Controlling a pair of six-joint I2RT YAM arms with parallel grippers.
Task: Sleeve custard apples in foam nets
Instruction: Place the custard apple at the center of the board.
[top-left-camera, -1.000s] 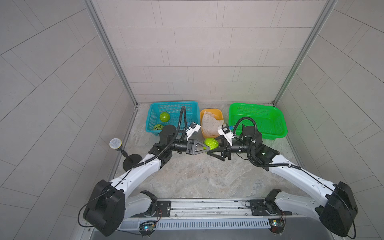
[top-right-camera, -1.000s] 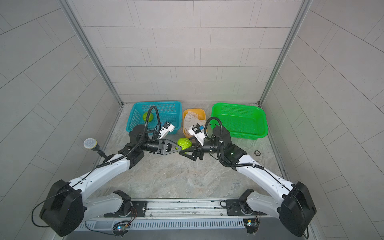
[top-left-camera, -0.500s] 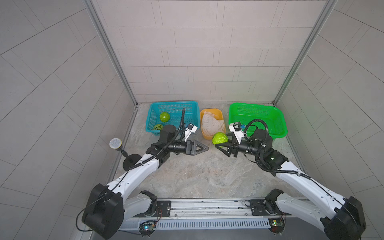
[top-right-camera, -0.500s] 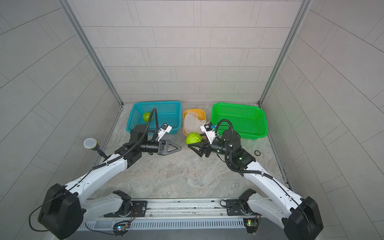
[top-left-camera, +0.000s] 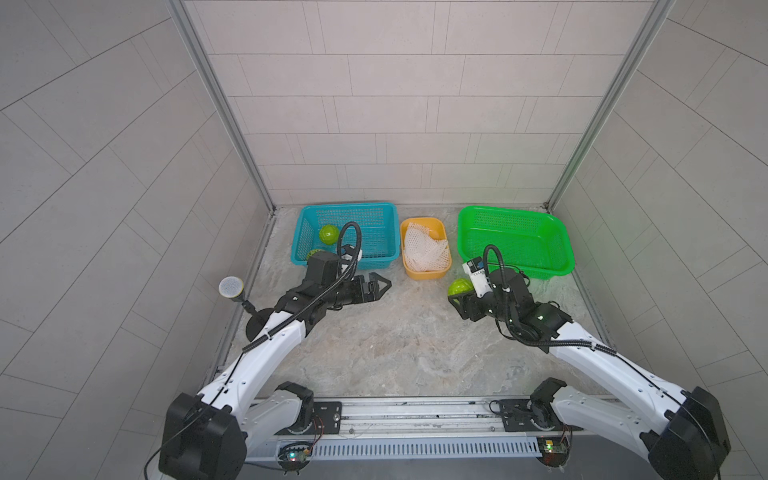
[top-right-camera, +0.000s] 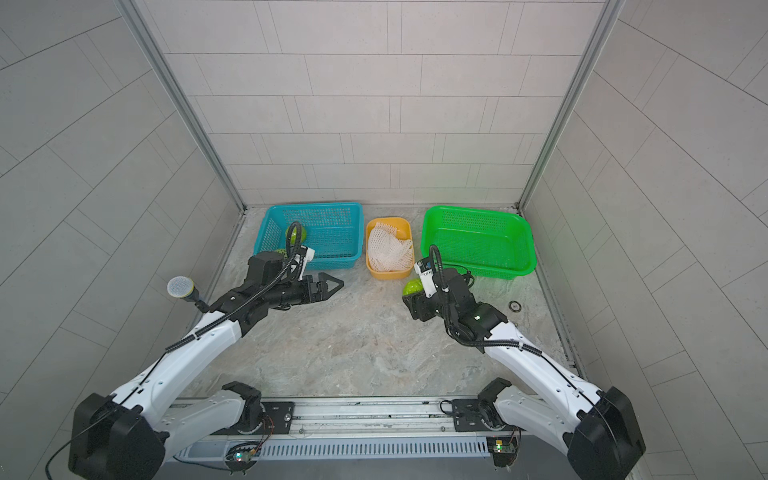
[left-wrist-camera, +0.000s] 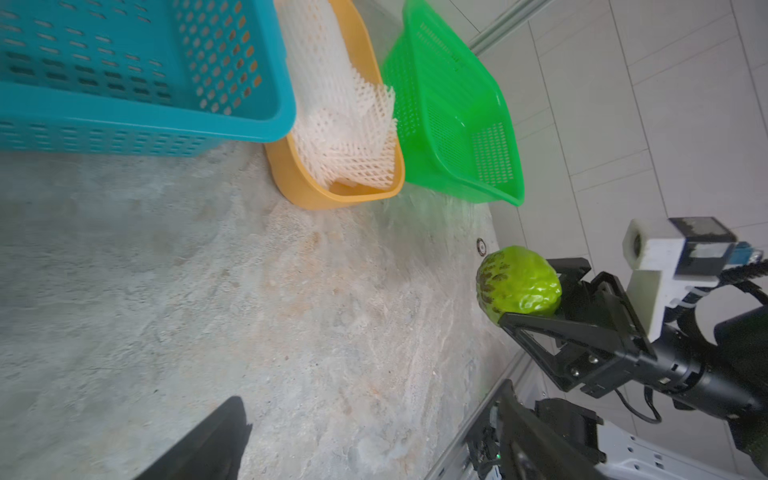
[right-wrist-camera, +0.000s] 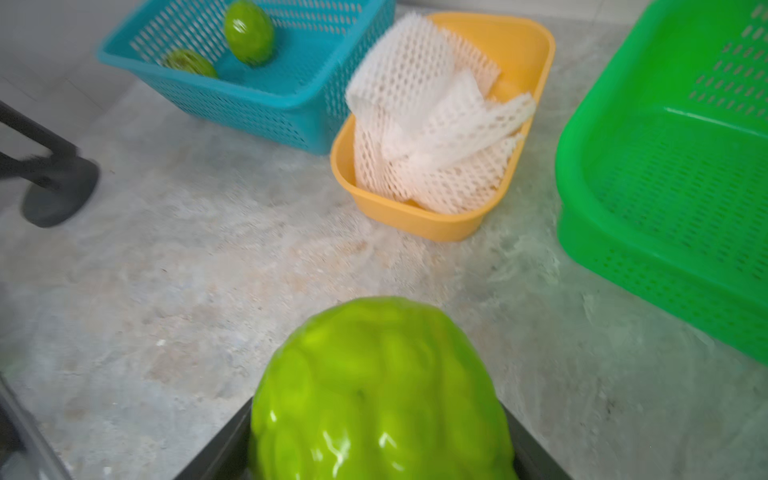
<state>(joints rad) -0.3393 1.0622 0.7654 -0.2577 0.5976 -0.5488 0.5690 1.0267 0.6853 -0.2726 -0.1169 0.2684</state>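
Right wrist view: one custard apple (right-wrist-camera: 380, 395) fills the near field, bare green skin, seated between the right fingers (left-wrist-camera: 540, 322). Dark finger edges flank it on both sides. The left wrist view agrees: the right fingers clamp the apple from two sides, and its dark-patterned end faces away from the wrist. It looks clear of the counter (top-left-camera: 395, 340).

Both top views, taking 12 o'clock as the back wall:
- The held apple is at about 2 o'clock from counter centre. It is near the 5 o'clock corner of the yellow tub (top-left-camera: 424, 274) and the 7 o'clock corner of the green basket (top-left-camera: 515, 212).
- The left fingers (left-wrist-camera: 208, 440) are spread wide with nothing between them. They are at about 10 o'clock from centre, tips aimed toward 3 o'clock, well apart from the apple and just off the 6 o'clock wall of the blue basket (top-left-camera: 347, 206).
- The blue basket is at 11 o'clock. Two other custard apples (top-left-camera: 328, 234) lie inside on its 9 o'clock side, both bare. The nearer one is partly hidden by the left arm.
- The yellow tub is at 12 o'clock, between the baskets. The foam nets (top-left-camera: 424, 251) lie in it as a white crumpled pile rising above the rim. I cannot tell how many there are.
- The green basket is at 1 o'clock.
- A mesh-headed stand (top-left-camera: 231, 286) is at 9 o'clock, at the counter edge.
- A small dark ring (top-right-camera: 515, 306) lies on the counter at 3 o'clock.
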